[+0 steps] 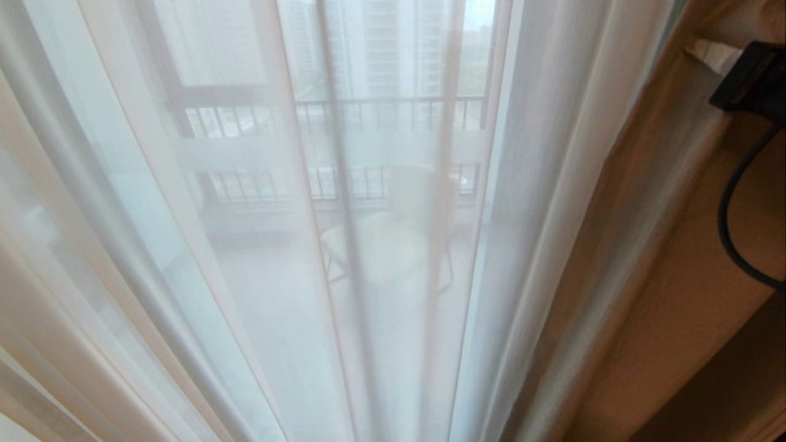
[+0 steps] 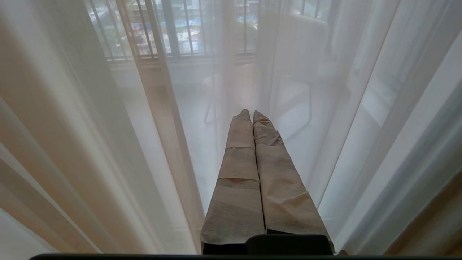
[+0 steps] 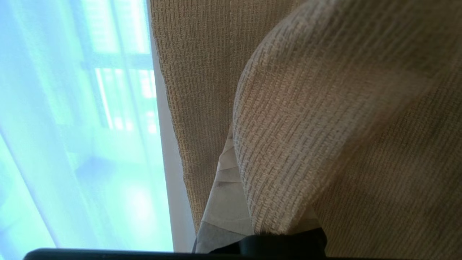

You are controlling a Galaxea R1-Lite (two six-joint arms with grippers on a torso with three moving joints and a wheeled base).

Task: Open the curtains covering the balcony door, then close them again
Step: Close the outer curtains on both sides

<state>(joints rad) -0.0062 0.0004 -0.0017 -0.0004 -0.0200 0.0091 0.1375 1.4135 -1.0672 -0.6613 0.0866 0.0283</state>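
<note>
The curtains fill every view. Their sheer white layer hangs shut across the middle, and the beige woven drape hangs at the right. The balcony door is hidden behind the sheer layer. My right gripper is shut on a thick fold of the beige drape; the fold runs out between the taped fingers and covers their tips. That arm's black wrist shows at the upper right. My left gripper is shut and empty, its tips close to the sheer layer.
Through the sheer fabric I faintly see a barred railing and a pale chair out on the balcony. A black cable loops down from the right wrist in front of the beige drape.
</note>
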